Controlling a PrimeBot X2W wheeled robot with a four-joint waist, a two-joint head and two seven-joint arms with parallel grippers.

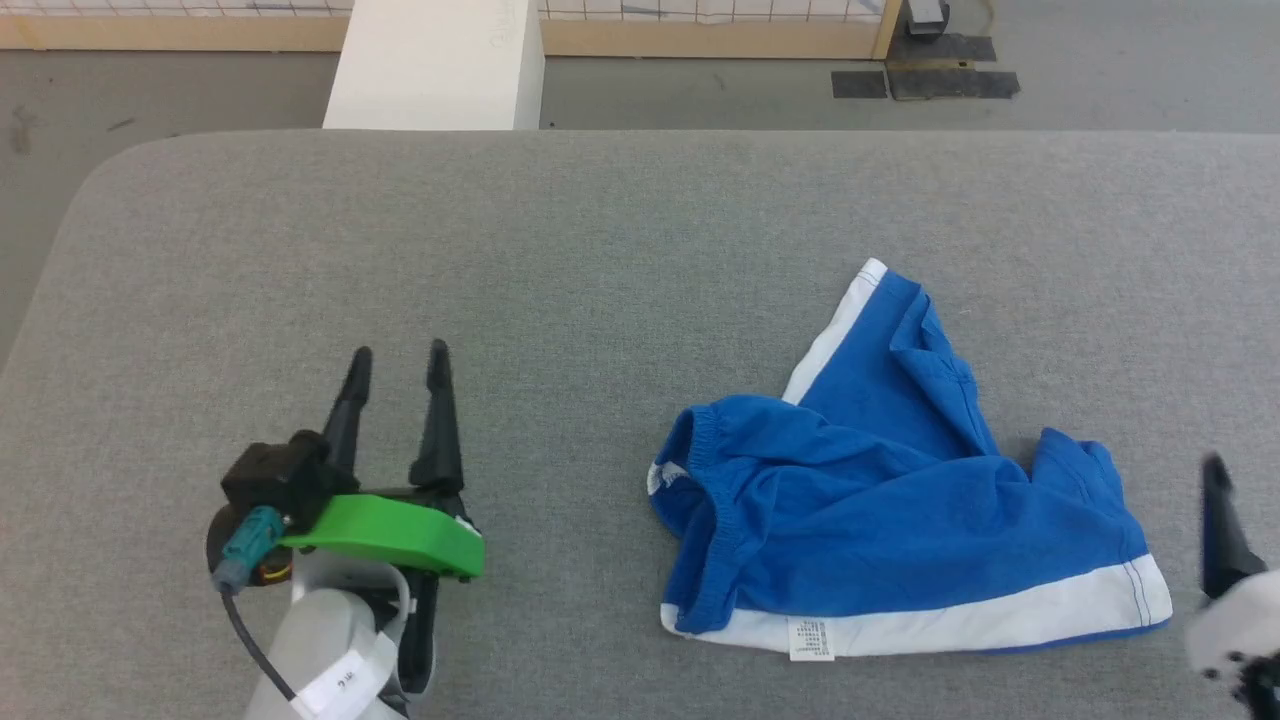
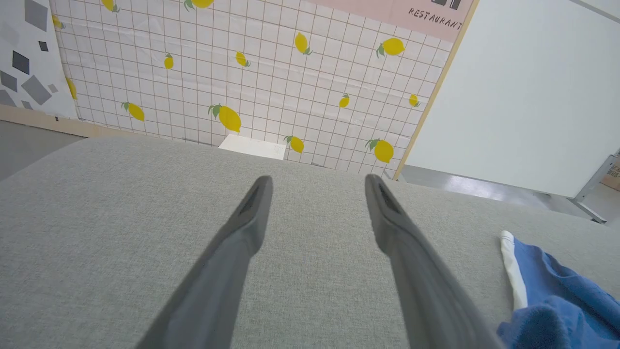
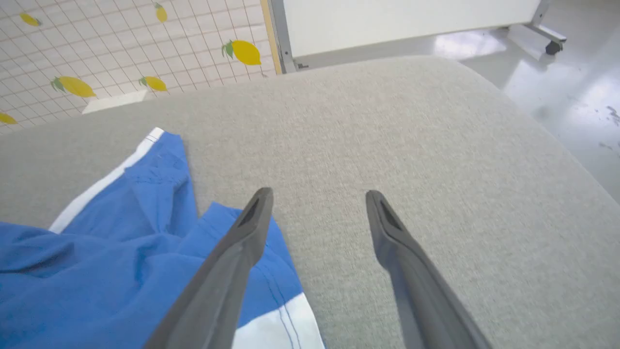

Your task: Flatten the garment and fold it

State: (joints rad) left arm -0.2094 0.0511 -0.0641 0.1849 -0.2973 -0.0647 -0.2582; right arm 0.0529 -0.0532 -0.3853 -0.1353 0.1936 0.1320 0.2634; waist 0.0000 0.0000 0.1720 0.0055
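Note:
The garment [image 1: 880,500], bright blue shorts with white side stripes, lies crumpled on the grey table, right of the middle. Its gathered waistband faces left and a white label hangs at the near edge. One leg points to the far side. My left gripper [image 1: 398,365] stands open well to the left of it, nothing between its fingers [image 2: 317,184]. Just past the garment's right hem my right gripper [image 3: 317,194] is open and empty, one dark finger [image 1: 1220,530] showing at the head view's right edge. The blue cloth also shows in both wrist views [image 2: 557,291] [image 3: 111,257].
The grey padded table [image 1: 600,260] has rounded far corners and bare cloth all around the garment. A white block [image 1: 440,65] stands beyond its far edge. Behind that are a tiled lemon-print wall [image 2: 242,72] and grey floor.

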